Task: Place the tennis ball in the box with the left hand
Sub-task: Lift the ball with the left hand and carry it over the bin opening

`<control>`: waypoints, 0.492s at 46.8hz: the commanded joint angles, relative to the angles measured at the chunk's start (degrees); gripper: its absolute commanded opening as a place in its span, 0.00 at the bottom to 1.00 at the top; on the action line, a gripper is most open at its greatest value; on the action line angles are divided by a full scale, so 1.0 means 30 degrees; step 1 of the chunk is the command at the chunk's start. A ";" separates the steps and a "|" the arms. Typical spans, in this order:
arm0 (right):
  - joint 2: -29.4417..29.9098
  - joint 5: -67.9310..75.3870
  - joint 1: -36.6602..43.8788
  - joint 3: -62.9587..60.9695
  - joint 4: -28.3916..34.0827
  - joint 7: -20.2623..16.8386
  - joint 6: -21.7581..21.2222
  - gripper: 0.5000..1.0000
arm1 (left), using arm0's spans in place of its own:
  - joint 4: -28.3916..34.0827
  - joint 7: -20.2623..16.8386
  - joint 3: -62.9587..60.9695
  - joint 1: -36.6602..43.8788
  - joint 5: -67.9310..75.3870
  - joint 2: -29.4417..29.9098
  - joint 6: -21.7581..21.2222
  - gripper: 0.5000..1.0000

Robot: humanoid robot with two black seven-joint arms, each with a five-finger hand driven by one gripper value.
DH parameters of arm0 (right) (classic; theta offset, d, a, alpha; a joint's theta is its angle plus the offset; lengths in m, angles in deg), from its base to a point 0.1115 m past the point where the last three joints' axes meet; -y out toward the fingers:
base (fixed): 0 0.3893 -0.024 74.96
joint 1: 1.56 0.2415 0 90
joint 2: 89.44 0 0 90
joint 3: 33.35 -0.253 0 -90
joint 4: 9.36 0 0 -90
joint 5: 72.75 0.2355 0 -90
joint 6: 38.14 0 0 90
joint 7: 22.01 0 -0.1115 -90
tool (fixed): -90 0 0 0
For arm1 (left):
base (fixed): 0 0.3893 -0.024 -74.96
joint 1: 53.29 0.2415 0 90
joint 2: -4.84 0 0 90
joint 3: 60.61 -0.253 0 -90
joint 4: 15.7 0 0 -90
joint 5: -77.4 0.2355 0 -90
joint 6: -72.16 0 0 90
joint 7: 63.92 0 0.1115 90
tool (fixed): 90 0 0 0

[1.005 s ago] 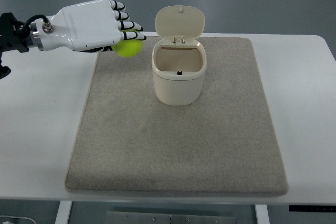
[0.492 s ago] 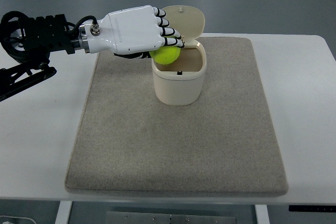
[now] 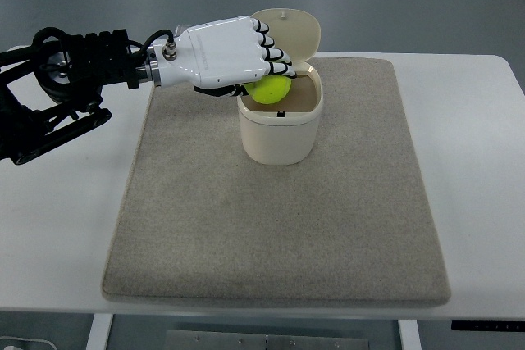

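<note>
My left hand [image 3: 264,71] is white with black finger joints and comes in from the left. Its fingers are curled over a yellow-green tennis ball [image 3: 271,90]. It holds the ball right over the open mouth of a cream box [image 3: 279,133]. The box stands on the grey mat [image 3: 279,202] with its hinged lid [image 3: 291,32] tilted up at the back. The top of the ball is partly hidden by the hand, and the inside floor of the box by the hand and ball.
The mat lies on a white table [image 3: 57,202]. The left arm's black cabling and links [image 3: 57,88] stretch over the table's left side. The table's far edge runs just behind the box lid.
The left hand has carried the ball rightward from beside the box to over its opening, then a little further in and lower in the last half second.
</note>
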 commanded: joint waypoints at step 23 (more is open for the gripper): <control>0.0000 0.0000 0.0000 0.0015 0.0000 0.0000 0.0000 0.88 | 0.0059 -0.0032 0.0002 0.0121 -0.0613 -0.0387 -0.0030 0.65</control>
